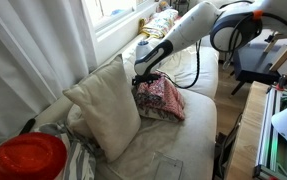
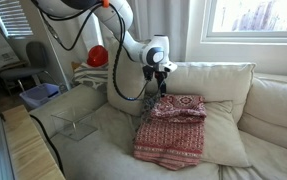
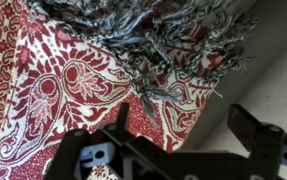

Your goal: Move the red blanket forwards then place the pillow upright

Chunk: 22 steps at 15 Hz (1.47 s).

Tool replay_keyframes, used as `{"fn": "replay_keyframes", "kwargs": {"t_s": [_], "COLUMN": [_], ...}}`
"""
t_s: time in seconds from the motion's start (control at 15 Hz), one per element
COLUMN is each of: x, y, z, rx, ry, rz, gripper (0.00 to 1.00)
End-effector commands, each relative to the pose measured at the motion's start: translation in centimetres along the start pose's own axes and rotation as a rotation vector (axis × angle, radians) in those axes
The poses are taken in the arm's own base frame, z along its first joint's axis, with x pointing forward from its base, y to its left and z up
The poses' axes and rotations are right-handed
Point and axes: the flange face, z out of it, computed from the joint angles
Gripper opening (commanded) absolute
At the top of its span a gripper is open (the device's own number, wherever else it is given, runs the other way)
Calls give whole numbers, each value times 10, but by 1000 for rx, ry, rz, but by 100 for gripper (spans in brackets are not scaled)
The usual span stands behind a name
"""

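Observation:
The red patterned blanket (image 2: pixel 173 130) lies folded on the beige couch seat; it also shows in an exterior view (image 1: pixel 161 98) and fills the wrist view (image 3: pixel 73 80), with its grey fringe at the top. A large cream pillow (image 1: pixel 103 105) leans against the couch back; it also shows in an exterior view (image 2: pixel 143 82). My gripper (image 2: pixel 162 85) hangs just above the blanket's back edge, close to the pillow. In the wrist view the fingers (image 3: pixel 183 125) are spread wide with nothing between them; one is over the blanket, one over the couch.
The couch seat (image 2: pixel 93 130) carries a clear plastic item (image 2: pixel 75 127). A red round object (image 1: pixel 25 158) sits at one end of the couch. A window (image 2: pixel 253 15) and curtain are behind. A wooden table and equipment (image 1: pixel 273 110) stand in front.

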Motion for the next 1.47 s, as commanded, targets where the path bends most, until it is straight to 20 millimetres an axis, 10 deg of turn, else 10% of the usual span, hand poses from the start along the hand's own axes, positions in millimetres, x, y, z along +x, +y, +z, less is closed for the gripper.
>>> {"fn": "replay_keyframes", "kwargs": {"t_s": [0.0, 0.27, 0.33, 1.07, 1.4], "x": [1, -3, -5, -3, 14], "y": [-4, -5, -6, 8, 26], "z": [30, 49, 52, 42, 8], "rx": [-66, -94, -93, -152, -247], "ry": [22, 30, 33, -38, -85], "rz": [-4, -9, -6, 45, 64], "gripper": [100, 96, 74, 5, 4]}}
